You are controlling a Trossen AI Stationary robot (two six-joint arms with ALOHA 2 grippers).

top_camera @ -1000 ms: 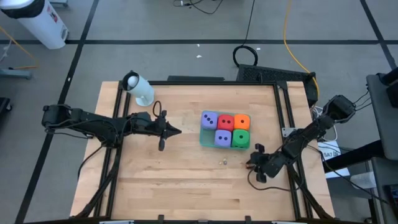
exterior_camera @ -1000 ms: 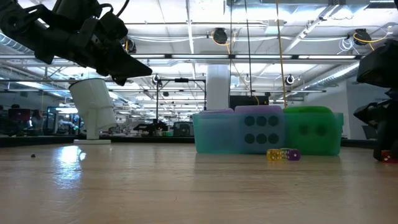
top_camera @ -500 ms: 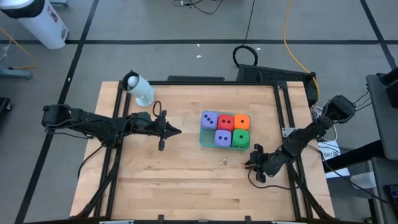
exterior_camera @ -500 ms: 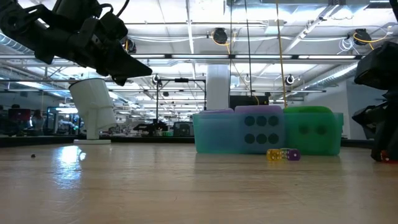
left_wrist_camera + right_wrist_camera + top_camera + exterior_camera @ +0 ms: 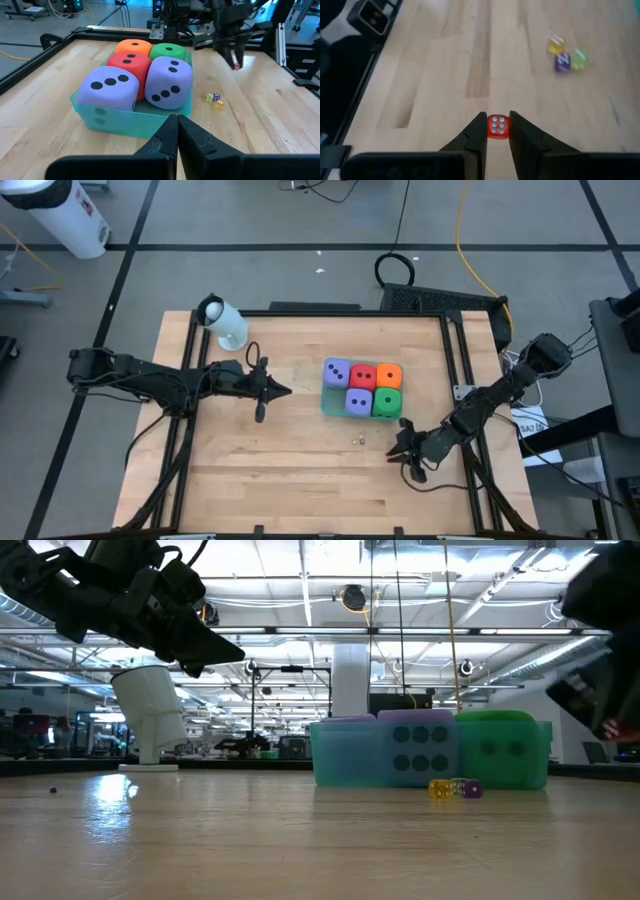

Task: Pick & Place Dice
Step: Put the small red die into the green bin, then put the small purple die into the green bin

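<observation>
Five large foam dice (purple (image 5: pixel 338 371), red (image 5: pixel 363 376), orange (image 5: pixel 389 374), purple (image 5: pixel 358 401), green (image 5: pixel 386 403)) sit packed in a teal tray (image 5: pixel 324 402) at the table's middle. My right gripper (image 5: pixel 497 120) hovers near the table's right edge, shut on a tiny red die (image 5: pixel 497 125). Three tiny dice, yellow, purple and green (image 5: pixel 565 56), lie together on the wood in front of the tray. My left gripper (image 5: pixel 285 390) hangs shut above the table, left of the tray, holding nothing. My right gripper pinches the tiny red die by two opposite faces (image 5: pixel 490 126) between its two fingertips. Its fingers slant down from the table's right side. The die is lifted clear of the wood (image 5: pixel 612 727), its six-pip face turned toward the wrist.
A white cylinder (image 5: pixel 225 323) stands at the table's far left corner. Black frame rails (image 5: pixel 470 480) run along the table's left and right edges. Bare wood lies between the tray and the near edge.
My right gripper has risen from the table with the tiny red die, which rested on the wood a second ago and now hangs clear. The gripper has also shifted a little toward the table's left and near edges.
</observation>
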